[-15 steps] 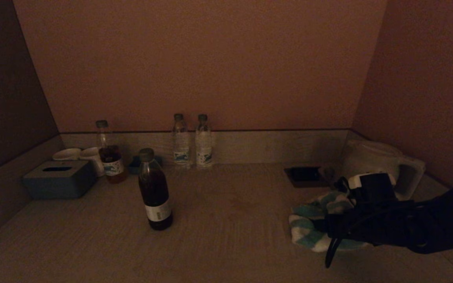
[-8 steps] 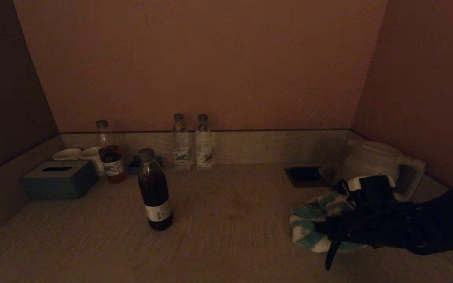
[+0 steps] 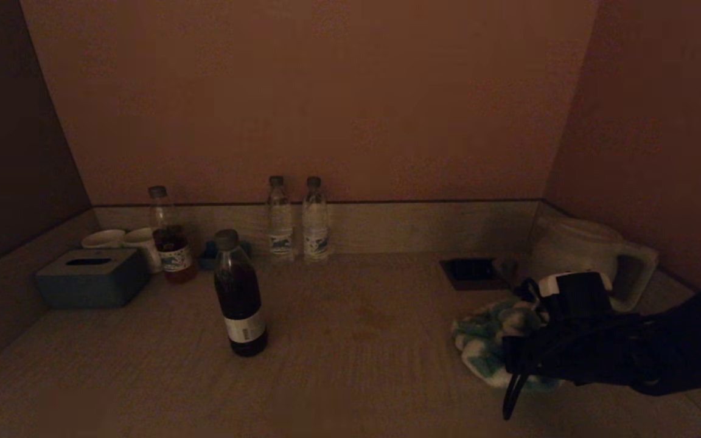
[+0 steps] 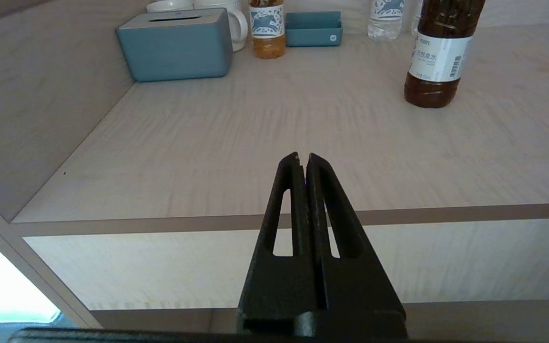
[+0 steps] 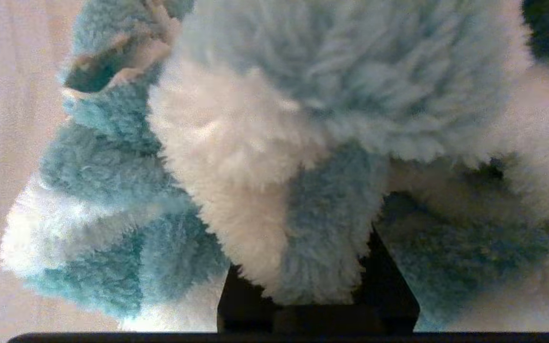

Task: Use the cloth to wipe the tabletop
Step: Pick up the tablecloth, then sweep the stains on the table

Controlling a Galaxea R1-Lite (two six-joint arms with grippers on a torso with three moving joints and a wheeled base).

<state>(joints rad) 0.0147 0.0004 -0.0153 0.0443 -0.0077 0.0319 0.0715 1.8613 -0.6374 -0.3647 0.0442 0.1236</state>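
A fluffy teal-and-white striped cloth (image 3: 483, 342) lies bunched on the light wood tabletop (image 3: 356, 371) at the right. My right gripper (image 3: 513, 356) presses into its right side, and a fold of the cloth (image 5: 274, 157) is pinched between the black fingers (image 5: 389, 281); the fingertips are buried in the pile. My left gripper (image 4: 303, 157) is shut and empty. It is parked low in front of the table's front edge (image 4: 160, 223) on the left and is out of the head view.
A dark tea bottle (image 3: 240, 293) stands left of centre. Two water bottles (image 3: 297, 218), an amber bottle (image 3: 170, 250), cups (image 3: 122, 238) and a blue tissue box (image 3: 92, 278) line the back left. A white kettle (image 3: 588, 255) and a dark socket plate (image 3: 472, 272) are behind the cloth.
The cloth has bunched up and its left edge has drawn in to the right towards my right gripper. The right arm barely shifted. The left arm has not moved.
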